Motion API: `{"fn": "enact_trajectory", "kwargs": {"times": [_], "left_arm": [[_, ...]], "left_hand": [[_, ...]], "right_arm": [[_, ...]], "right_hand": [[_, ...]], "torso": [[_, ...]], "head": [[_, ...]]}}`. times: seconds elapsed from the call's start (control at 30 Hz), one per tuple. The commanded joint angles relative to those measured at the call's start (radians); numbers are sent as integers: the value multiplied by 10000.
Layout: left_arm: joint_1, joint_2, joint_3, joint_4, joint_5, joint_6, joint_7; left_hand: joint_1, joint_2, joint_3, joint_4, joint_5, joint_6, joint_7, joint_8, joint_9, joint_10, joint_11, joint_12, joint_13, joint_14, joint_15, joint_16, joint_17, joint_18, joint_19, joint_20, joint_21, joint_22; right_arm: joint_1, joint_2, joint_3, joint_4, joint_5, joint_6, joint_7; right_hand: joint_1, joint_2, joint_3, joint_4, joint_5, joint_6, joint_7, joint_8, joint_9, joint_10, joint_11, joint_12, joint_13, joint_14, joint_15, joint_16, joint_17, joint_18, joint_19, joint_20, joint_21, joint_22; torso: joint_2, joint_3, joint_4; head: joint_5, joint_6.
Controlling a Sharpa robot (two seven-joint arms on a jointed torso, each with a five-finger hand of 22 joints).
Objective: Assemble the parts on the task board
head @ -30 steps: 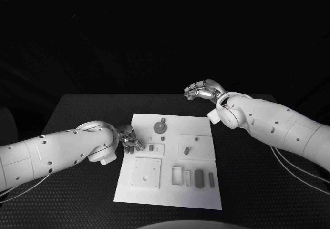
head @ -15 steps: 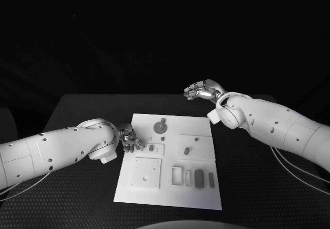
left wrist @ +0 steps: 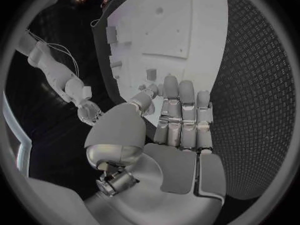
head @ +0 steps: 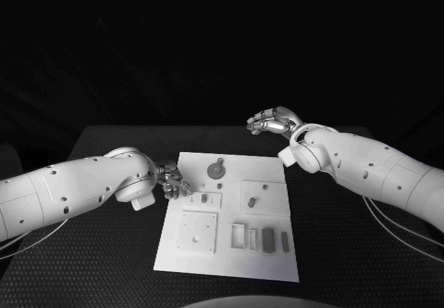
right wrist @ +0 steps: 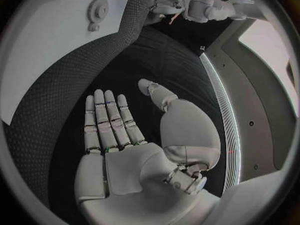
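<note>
Fingers of left hand (head: 172, 183): slightly curled, holding nothing, poised at task board (head: 268, 260) left edge (likely to reach a nearby part). Right hand (head: 271, 122): fingers loosely apart, empty, parked beyond board. Parts (head: 249, 203): lying on board.

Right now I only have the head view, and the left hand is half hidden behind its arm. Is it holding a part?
Observer: No. The left wrist view shows the left hand with an empty palm, its index finger bent in toward the thumb, the other three side by side.
Operator: Where are its fingertips?
Observer: Over the task board, near its edge. A small upright part stands just beyond them, untouched as far as I can tell.
Operator: The right hand looks curled from here.
Observer: The right wrist view shows the right hand flat and empty, above the black table and off the board.
</note>
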Motion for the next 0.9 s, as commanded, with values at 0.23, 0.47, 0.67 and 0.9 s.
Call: {"fn": "enact_trajectory", "kwargs": {"times": [0.23,0.47,0.67,0.9], "left_arm": [[258,362,-1,-653,1163,1901,-592],[429,940,-3,-1549,1248,2999,-835],[511,1401,-15,-2106,954,3438,-931],[513,1655,-62,-2001,-325,3474,-825]], "left_hand": [[145,86,234,-416,139,77,-12,61,78,219,-114,-73,-16,1,26,17,-17,-142,-109,-1001,61,-9],[124,124,270,-520,245,82,-11,74,78,226,-112,-86,-21,-2,40,11,-22,-141,-137,-990,82,-13],[96,164,285,-574,279,68,-5,75,79,218,-105,-99,-25,-17,54,-1,-29,-141,-166,-979,87,-18],[81,185,293,-610,298,63,-2,79,81,223,-103,-100,-23,-19,60,-3,-30,-137,-176,-974,96,-19]], "right_arm": [[-4,65,2,-53,20,155,52],[-4,86,1,-95,20,154,47],[-4,114,1,-91,20,159,50],[-4,118,1,-83,20,155,51]], "right_hand": [[-52,43,-27,-20,53,-43,212,41,-19,62,-24,-40,7,-70,-14,29,-16,-147,4,-48,-42,12],[-52,43,-28,-20,53,-46,214,40,-22,62,-24,-44,7,-72,-14,30,-19,-149,5,-47,-47,16],[-53,42,-30,-20,54,-48,216,41,-24,62,-23,-47,7,-74,-14,30,-21,-149,5,-47,-51,20],[-54,44,-30,-19,55,-49,217,41,-26,62,-22,-51,7,-75,-14,30,-23,-150,5,-46,-56,24]], "torso": [[0,-7,-6],[-1,-16,0],[1,-1,-11],[-1,-1,-5]], "head": [[15,13],[9,-11],[31,-33],[29,-48]]}}
